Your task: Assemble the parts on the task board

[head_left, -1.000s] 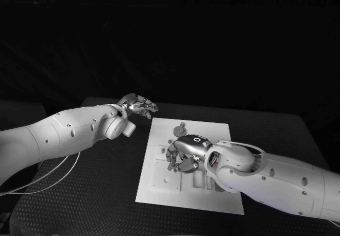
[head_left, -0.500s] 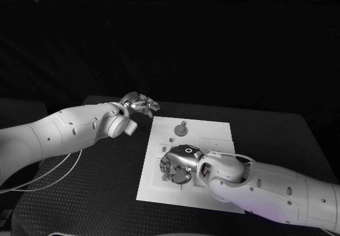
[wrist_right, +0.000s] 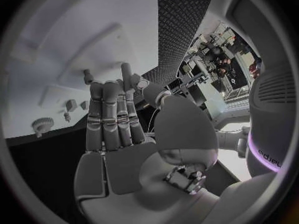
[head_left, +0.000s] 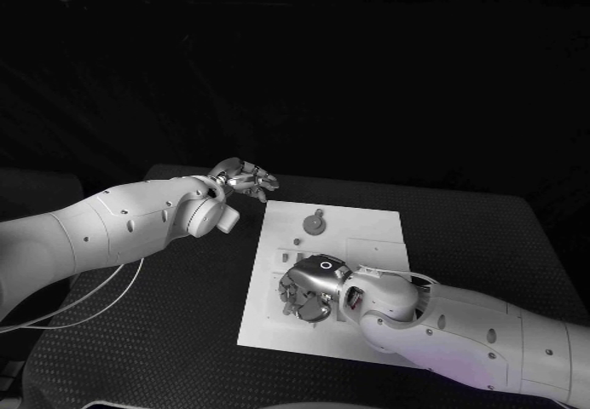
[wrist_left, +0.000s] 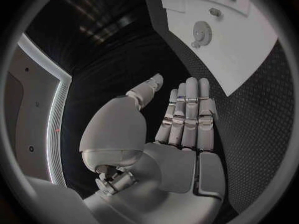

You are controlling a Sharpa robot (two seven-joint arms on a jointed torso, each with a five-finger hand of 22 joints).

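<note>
Now my right hand [head_left: 310,288] hovers with a small grey peg pinched between thumb and finger over the task board [head_left: 369,223]; my left hand [head_left: 244,181], empty, waits beside its far corner.

We note the white board [head_left: 363,234] lying flat mid-table; a round grey part [head_left: 315,225] rests near its far edge.

The surface [head_left: 147,341] is black, with a fine dotted, grippy texture, and it stands in a very dark room. Behind its far edge the background is almost wholly black, with only faint folds like a dark curtain [head_left: 246,94] showing. Light falls mainly on the middle of the surface, while its corners and the space around it fade into shadow.
</note>
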